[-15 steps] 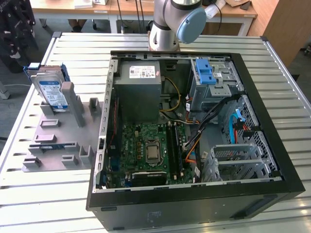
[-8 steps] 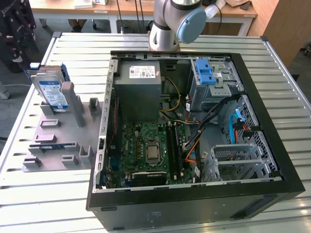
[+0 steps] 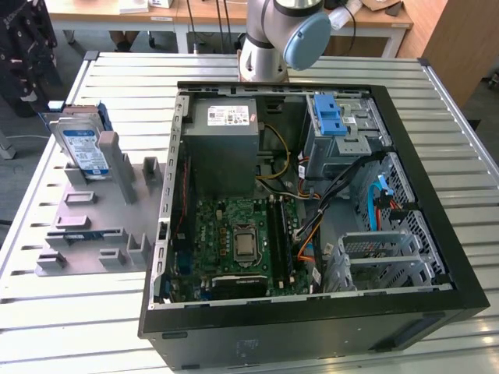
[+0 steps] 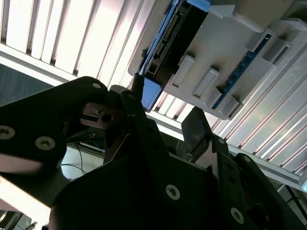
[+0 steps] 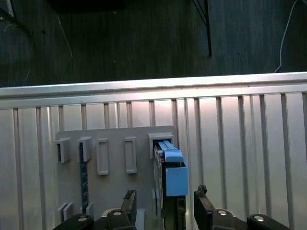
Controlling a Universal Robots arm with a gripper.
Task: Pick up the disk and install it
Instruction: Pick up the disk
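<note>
Hanging over the grey holder (image 5: 115, 143), my jaws are wide open and hold nothing. In the first wrist view I can see my two dark fingers (image 5: 129, 205) with a big gap between them. The disk (image 5: 173, 179) lines up with that gap. One finger is on each side of it, and there is space on both sides. Neither finger touches it. The disk looks lower than my fingertips, but I cannot tell how far down it is.

The disk stands up on its thin edge in a slot of the holder. It has a blue frame around it. In the second wrist view its dark side and blue edge (image 4: 170, 40) show past my fingers (image 4: 194, 127), next to the pale holder (image 4: 230, 57).

In the exterior view the disk (image 3: 84, 148) leans a little in the holder (image 3: 86, 226), with its white and blue label facing out. The holder lies on the striped metal surface (image 3: 390, 70), at the exterior view's left. Just beside it is the open computer case (image 3: 312, 327). Inside the case are a green board (image 3: 234, 234), a grey box with a white sticker (image 3: 222, 148) and a blue latch piece (image 3: 329, 117). The disk is outside the case.
</note>
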